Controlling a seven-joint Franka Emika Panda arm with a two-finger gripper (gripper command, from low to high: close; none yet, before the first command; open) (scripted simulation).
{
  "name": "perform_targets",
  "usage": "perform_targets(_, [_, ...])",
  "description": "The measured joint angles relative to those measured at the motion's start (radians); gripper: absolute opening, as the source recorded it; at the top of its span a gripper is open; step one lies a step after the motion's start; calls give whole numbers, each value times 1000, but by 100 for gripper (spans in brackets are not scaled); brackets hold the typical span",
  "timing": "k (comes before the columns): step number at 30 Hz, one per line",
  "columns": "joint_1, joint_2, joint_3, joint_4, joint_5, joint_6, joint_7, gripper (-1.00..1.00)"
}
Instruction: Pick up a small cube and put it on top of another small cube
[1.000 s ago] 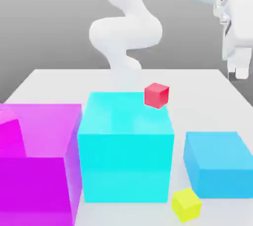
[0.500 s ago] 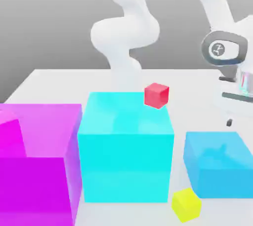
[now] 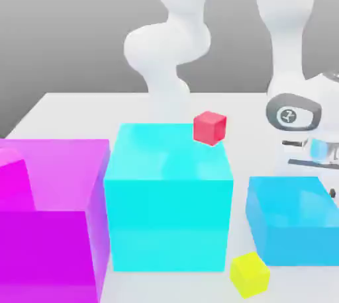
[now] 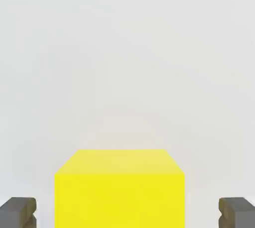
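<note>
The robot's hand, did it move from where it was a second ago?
Yes. In the exterior view the hand came down from the top corner on the view's right and now sits low, just behind the blue block, which stayed put.

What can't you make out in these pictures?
- Exterior view: the large sky-blue block hides whatever lies under the white arm behind it.
- Exterior view: the small red cube hides the large cyan cube's far right top corner.
- Hand view: the picture's edge cuts off the yellow cube's lower part and the dark fingers.
</note>
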Motion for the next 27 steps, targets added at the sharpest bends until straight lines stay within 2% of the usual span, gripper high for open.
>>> perform_targets(5, [0,2,-1,1,-4,-1,3,-100])
perform_targets(11, [-98,-124,126,-28,124,-92,-93,-100])
perform_targets(15, [-126,-214,173,-50,218,-156,-151,-100])
perform_targets(19, [-121,-295,180,-46,273,-157,-46,-100])
perform_targets(27, [-279,-374,108,33,444,-216,261,-100])
